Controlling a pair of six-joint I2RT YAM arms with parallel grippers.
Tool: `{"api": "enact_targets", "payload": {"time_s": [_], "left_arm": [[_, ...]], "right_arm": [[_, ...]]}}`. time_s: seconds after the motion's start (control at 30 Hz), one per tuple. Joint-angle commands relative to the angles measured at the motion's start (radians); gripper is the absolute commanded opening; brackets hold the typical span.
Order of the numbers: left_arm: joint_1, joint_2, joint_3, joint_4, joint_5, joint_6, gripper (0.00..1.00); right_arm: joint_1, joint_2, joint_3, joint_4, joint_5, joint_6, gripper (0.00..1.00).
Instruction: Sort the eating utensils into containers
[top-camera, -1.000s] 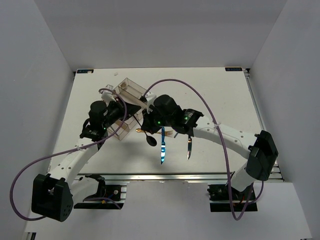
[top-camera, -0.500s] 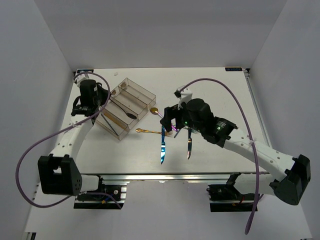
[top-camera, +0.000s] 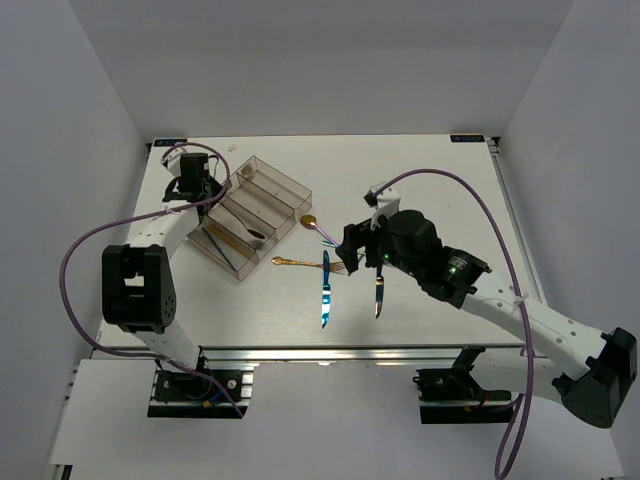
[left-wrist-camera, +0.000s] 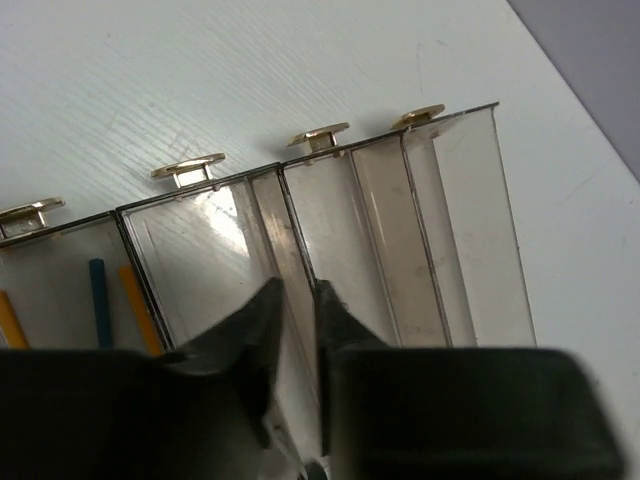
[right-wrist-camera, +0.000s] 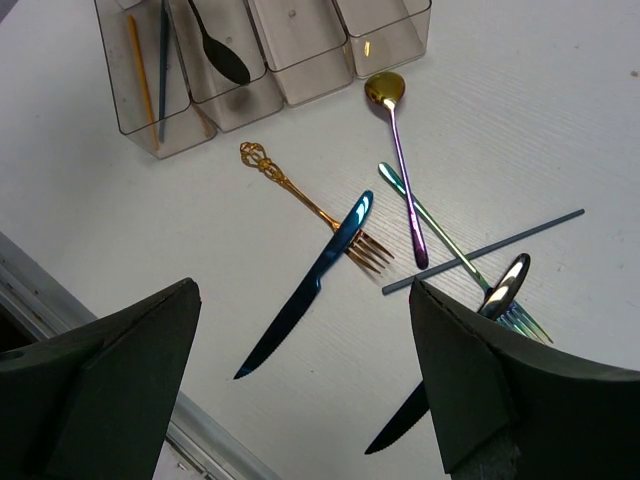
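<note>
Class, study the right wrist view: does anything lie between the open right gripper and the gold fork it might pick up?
Yes. The blue knife lies across the gold fork near its tines, apparently on top of it. The right gripper hovers open above both. The fork's ornate handle is uncovered.

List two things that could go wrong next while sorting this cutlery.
1. The blue knife lies across the tines of the gold fork; the open right claw, lifting either, may drag the other.
2. The left claw is letting go of the black spoon over the tray; pulling away could shift it.
</note>
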Motion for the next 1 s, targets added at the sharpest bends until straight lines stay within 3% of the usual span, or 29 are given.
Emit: {"api": "enact_targets", "payload": {"time_s": [0.0, 0.07, 0.17, 0.2, 0.3, 0.33, 0.63, 0.8, 0.97], "left_arm": [[0.002, -0.032, -0.008, 0.058, -0.016, -0.022, 0.34], [0.002, -0.035, -0.023, 0.069, -0.019, -0.034, 0.44], [0.002, -0.051, -0.038, 0.063, -0.019, -0.048, 0.65], [0.004, -0.068, -0.043, 0.059, -0.022, -0.051, 0.76], [0.002, -0.101, -0.035, 0.021, -0.039, -0.06, 0.85], [0.002, -0.133, -0.025, -0.006, -0.05, -0.057, 0.96], [0.004, -0.382, 0.006, -0.155, -0.08, 0.018, 0.98], [0.004, -0.538, -0.054, -0.263, -0.062, 0.124, 0.98], [0.002, -0.646, -0.185, -0.329, 0.005, 0.228, 0.98]], "right_arm": [[-0.007, -0.036, -0.009, 0.028, 0.03, -0.021, 0.9], [-0.009, -0.036, -0.009, 0.025, 0.032, -0.023, 0.89], [-0.01, -0.031, -0.012, 0.025, 0.032, -0.025, 0.89], [-0.012, -0.027, -0.014, 0.025, 0.033, -0.021, 0.9], [-0.015, -0.005, -0.014, 0.02, 0.041, -0.006, 0.89], [-0.015, 0.002, -0.011, 0.014, 0.052, 0.003, 0.89], [-0.021, 0.091, 0.014, -0.017, 0.108, 0.058, 0.89], [-0.022, 0.186, 0.061, -0.132, 0.333, 0.238, 0.89], [-0.022, 0.26, 0.085, -0.192, 0.433, 0.304, 0.84]]}}
